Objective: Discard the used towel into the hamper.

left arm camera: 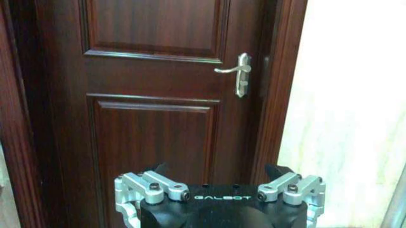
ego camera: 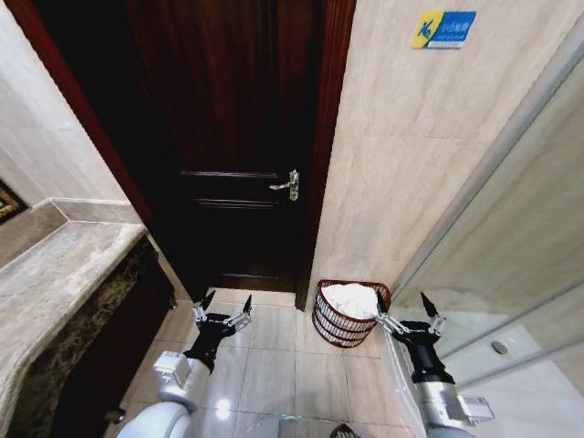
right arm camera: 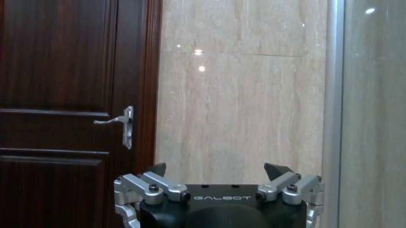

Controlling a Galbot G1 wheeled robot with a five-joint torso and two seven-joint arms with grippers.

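The hamper (ego camera: 330,327) is a small round red-brown basket of open bars, standing on the floor against the beige wall just right of the door frame. A white towel (ego camera: 351,298) lies bunched inside it, heaped up to the rim. My left gripper (ego camera: 224,305) hangs open and empty over the floor tiles, to the left of the hamper. In the left wrist view the left gripper (left arm camera: 219,170) faces the door. My right gripper (ego camera: 407,307) is open and empty just right of the hamper, and in its wrist view the right gripper (right arm camera: 217,170) faces the wall.
A dark wooden door (ego camera: 237,137) with a silver lever handle (ego camera: 290,185) is closed straight ahead. A marble counter (ego camera: 55,274) runs along the left. A glass partition (ego camera: 511,246) with a metal frame borders the right. Light floor tiles (ego camera: 274,356) lie between.
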